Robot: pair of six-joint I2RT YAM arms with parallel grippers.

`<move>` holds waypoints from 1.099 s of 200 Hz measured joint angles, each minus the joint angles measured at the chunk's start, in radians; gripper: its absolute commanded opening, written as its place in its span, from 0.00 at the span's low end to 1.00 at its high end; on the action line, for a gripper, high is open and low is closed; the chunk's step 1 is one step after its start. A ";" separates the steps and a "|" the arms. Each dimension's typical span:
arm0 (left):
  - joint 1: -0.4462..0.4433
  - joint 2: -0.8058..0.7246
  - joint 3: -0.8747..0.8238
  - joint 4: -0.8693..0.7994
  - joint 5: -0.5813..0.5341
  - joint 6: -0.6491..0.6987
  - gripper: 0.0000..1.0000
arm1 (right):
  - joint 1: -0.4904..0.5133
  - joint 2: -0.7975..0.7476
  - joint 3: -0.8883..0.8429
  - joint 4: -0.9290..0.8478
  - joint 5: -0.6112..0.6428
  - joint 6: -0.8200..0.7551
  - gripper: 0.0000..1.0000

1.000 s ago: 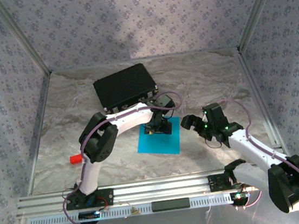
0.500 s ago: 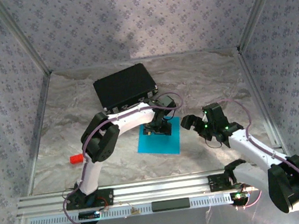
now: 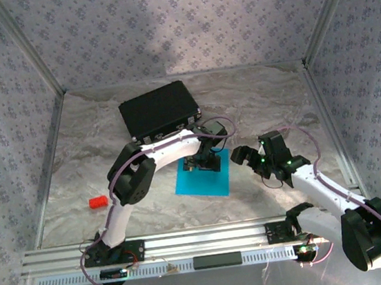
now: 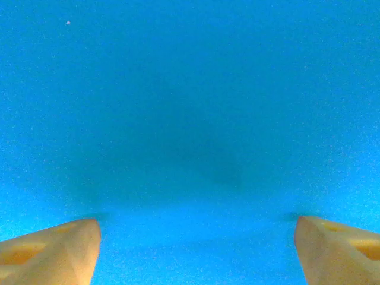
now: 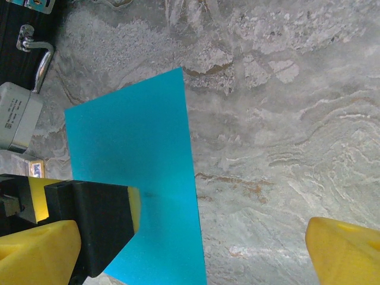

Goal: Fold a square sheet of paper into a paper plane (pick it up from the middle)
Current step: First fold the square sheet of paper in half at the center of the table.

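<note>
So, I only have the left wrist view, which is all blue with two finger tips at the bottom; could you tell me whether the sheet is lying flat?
Observer: Yes, the blue sheet lies flat and unfolded on the marbled table.
Operator: Thank you. Where over it are the left fingers?
Observer: Roughly above its middle.
Operator: And the other arm, please?
Observer: The right fingers are open, beside the sheet's right edge, not touching it.
</note>
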 measured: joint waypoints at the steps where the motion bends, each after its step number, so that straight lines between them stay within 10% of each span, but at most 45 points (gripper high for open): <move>1: 0.000 0.001 0.001 0.000 -0.001 0.000 0.86 | 0.000 0.000 0.000 0.000 0.000 0.000 0.99; 220: -0.005 0.024 0.010 -0.014 -0.002 -0.031 0.89 | -0.008 -0.040 -0.002 -0.027 -0.007 -0.008 0.99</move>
